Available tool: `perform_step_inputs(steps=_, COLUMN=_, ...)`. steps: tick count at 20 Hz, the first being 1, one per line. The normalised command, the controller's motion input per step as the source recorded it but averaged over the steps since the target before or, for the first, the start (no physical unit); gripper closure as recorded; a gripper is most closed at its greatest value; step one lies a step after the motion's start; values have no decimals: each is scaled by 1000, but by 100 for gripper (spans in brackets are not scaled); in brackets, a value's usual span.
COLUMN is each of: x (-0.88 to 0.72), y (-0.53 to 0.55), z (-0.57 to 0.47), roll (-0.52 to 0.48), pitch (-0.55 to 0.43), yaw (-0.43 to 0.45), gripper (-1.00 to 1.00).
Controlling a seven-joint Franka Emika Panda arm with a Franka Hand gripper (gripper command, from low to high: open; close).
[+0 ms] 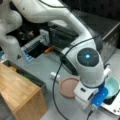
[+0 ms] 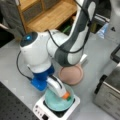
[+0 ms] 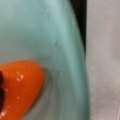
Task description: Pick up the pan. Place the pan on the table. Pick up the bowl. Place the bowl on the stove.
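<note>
The bowl (image 2: 58, 101) sits upright on the stove (image 2: 41, 108), the hand (image 2: 65, 95) at its rim; its grip cannot be told. The pan (image 2: 71, 74) lies flat on the tabletop (image 2: 15, 62) just beside, handle (image 1: 53, 75) toward a front view's left.

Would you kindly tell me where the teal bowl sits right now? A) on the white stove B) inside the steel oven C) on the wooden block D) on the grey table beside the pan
A: in a front view the bowl rests on the stove, with the hand at its rim, while the pan lies on the table.
</note>
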Motion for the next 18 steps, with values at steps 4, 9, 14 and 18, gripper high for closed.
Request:
perform_step_inputs(steps=4, x=-69, y=57, z=-14, roll=-227, pitch=-42, yaw=32, gripper=-100)
perform_step_inputs(steps=9, x=-87, y=28, z=12, roll=-216, pitch=-38, yaw=30, gripper=-100)
perform_step_inputs(steps=14, x=-156, y=13, z=127, roll=-183, pitch=-13, yaw=46, gripper=-100)
perform_step_inputs(steps=18, x=-199, y=41, z=233, roll=-137, pitch=14, yaw=50, gripper=-100)
